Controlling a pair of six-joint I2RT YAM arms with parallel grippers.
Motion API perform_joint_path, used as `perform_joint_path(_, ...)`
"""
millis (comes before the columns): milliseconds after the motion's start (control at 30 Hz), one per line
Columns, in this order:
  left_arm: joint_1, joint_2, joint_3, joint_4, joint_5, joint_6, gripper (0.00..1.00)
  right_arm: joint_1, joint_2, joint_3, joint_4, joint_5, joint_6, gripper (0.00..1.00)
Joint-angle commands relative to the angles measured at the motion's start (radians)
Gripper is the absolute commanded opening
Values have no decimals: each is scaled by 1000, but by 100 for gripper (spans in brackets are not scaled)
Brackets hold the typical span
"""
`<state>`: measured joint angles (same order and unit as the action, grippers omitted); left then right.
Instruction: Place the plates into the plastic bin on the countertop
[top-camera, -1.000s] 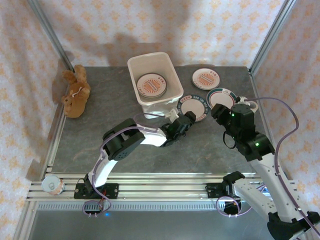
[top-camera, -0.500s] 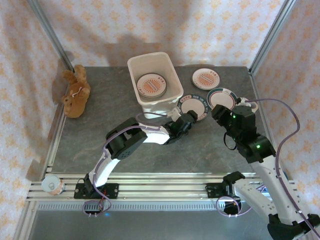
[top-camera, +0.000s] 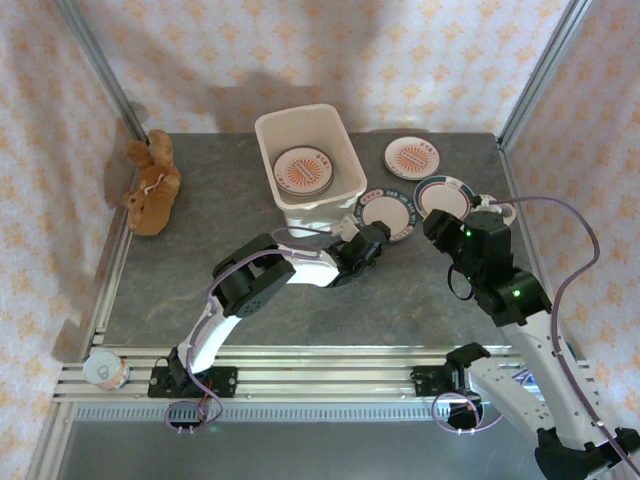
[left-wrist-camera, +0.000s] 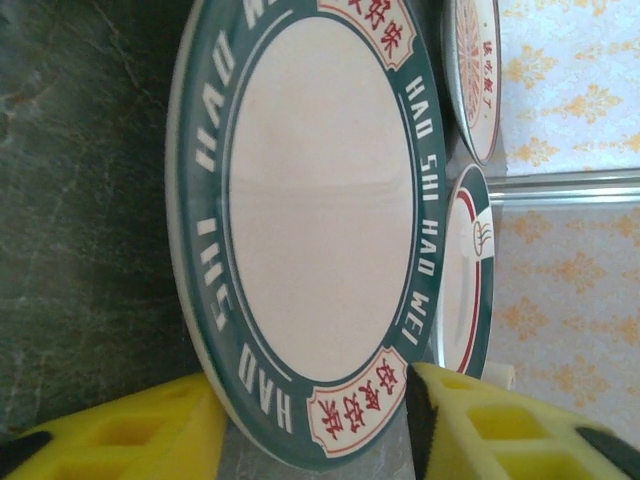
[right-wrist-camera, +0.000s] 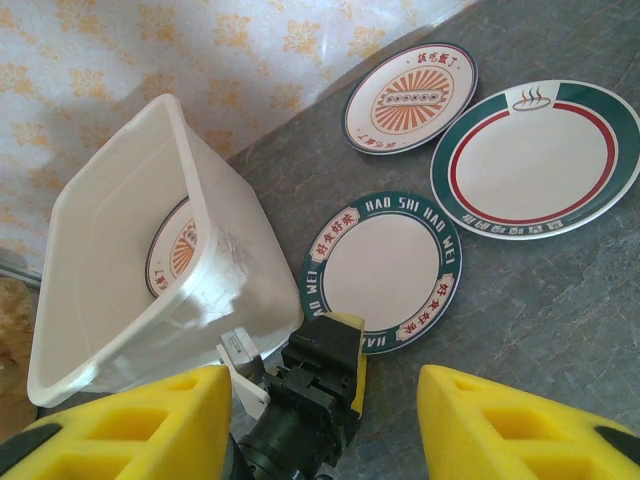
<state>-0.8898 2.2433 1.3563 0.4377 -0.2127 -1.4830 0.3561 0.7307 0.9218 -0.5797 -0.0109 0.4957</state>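
The off-white plastic bin (top-camera: 262, 130) stands at the back of the countertop (top-camera: 180, 270) with a sunburst plate (top-camera: 303, 170) inside. Right of it lie three plates: a teal-rimmed lettered one (top-camera: 388, 212), a green-and-red one (top-camera: 443, 193) and a sunburst one (top-camera: 411, 157). My left gripper (top-camera: 372, 238) is rolled on its side at the teal plate's (left-wrist-camera: 320, 200) near edge. Its jaws are open, one finger (left-wrist-camera: 470, 430) over the rim, the other (left-wrist-camera: 150, 430) low beside it. My right gripper (right-wrist-camera: 322, 380) hovers open above, holding nothing.
A brown stuffed toy (top-camera: 150, 185) lies at the left edge by the frame post. A small can (top-camera: 103, 370) sits on the aluminium rail at front left. Papered walls close the back and both sides.
The left gripper has pushed forward onto the teal plate's rim and its jaws have narrowed. The right arm held still.
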Motion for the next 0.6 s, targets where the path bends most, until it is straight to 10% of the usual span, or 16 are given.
perform_joint_path(0, 23, 51, 14, -46, -17, -18, 41, -8, -14, 5, -3, 17, -15, 52)
perform_joint_path(567, 12, -28, -145, 53, -47, -53, 7, -7, -13, -17, 19, -9, 6, 51)
